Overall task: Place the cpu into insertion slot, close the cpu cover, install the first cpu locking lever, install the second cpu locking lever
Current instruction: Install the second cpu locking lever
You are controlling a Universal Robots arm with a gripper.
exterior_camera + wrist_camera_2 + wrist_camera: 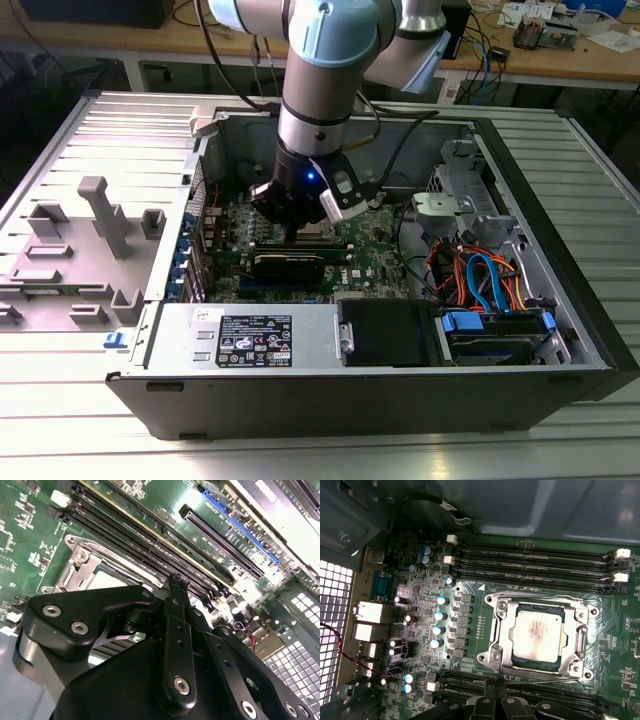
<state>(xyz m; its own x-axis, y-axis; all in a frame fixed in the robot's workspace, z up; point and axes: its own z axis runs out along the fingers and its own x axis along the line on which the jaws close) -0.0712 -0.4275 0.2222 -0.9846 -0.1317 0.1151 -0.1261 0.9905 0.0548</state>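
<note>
The cpu [538, 637] sits flat inside the insertion slot [506, 641], its dull silver-grey top showing through the square cut-out of the cpu cover [578, 641]. The cover lies down over the chip, its silver frame surrounding it on all sides, so the first two steps look done. In the first wrist view a thin metal rod runs along the socket's 6 o'clock edge, likely one of the locking levers; whether it is latched under its hook I cannot tell, and the other lever is not clear enough to judge. My reading is that the lever work is what is left, or is in hand.

In the second wrist view the socket corner [82, 562] shows just beyond the end effector [178, 582], whose black fingers come together to a narrow point with nothing visibly between them; they look closed or nearly so, empty. In the first wrist view the end effector [495, 686] hangs at the 6 o'clock side of the socket, over the memory slots [530, 560] that flank it.

In the exterior view, the end effector [292, 232] reaches down into the open computer case [560, 330], near the middle of the green motherboard [375, 250]. The case lies on a slatted metal bench [60, 410], with a grey plastic fixture [90, 230] at 9 o'clock from it.
</note>
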